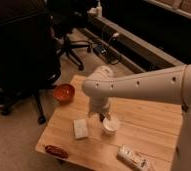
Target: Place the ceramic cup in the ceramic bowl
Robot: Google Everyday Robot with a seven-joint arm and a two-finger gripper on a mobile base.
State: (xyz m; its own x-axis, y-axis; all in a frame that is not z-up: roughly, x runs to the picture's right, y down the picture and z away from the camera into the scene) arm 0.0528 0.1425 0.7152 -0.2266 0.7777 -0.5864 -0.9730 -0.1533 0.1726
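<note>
Gripper hangs well above the table, jaws wide, just beside the white cup's left rim; contact cannot be confirmed. Cup stands upright on the table. Red bowl sits well apart at the left edge.

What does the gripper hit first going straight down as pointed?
Probably the rim of the ceramic cup, right under the gripper. Depth is unclear, so it may reach the bare table just left of the cup.
</note>
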